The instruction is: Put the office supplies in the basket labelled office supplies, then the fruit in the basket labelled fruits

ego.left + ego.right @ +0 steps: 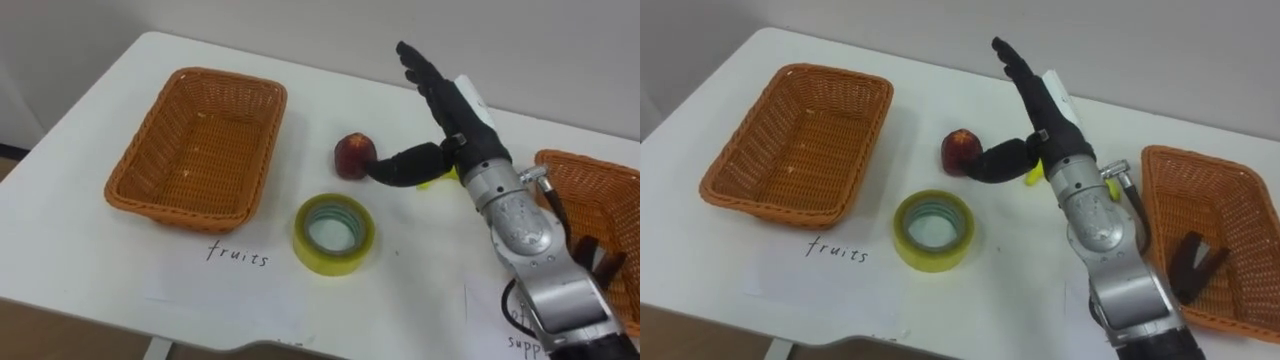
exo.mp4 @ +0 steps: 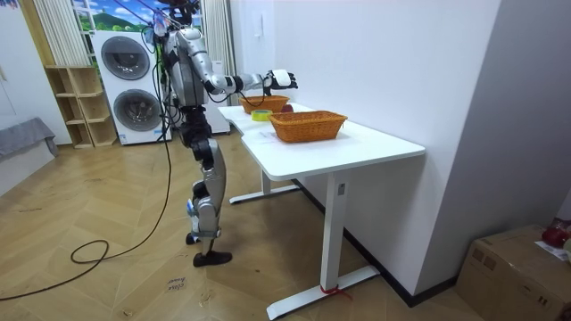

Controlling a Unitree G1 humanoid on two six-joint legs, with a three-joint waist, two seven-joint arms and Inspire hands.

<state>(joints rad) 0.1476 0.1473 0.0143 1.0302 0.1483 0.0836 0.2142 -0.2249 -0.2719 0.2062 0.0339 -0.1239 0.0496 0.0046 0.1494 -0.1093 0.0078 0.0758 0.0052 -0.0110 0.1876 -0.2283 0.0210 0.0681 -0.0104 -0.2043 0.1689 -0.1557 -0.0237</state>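
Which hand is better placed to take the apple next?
Right, probably. The right hand hovers open beside the apple, thumb reaching toward it; the fruits basket sits empty to its left.

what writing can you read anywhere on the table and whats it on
"fruits": handwritten on the left paper sheet, in front of the left basket.
"supp": start of a handwritten word on the right paper sheet by the right basket; the rest is hidden behind the right arm.
No text is readable on the tape roll.

Orange basket (image 1: 150,150); red apple (image 1: 352,155); yellow tape roll (image 1: 333,260).
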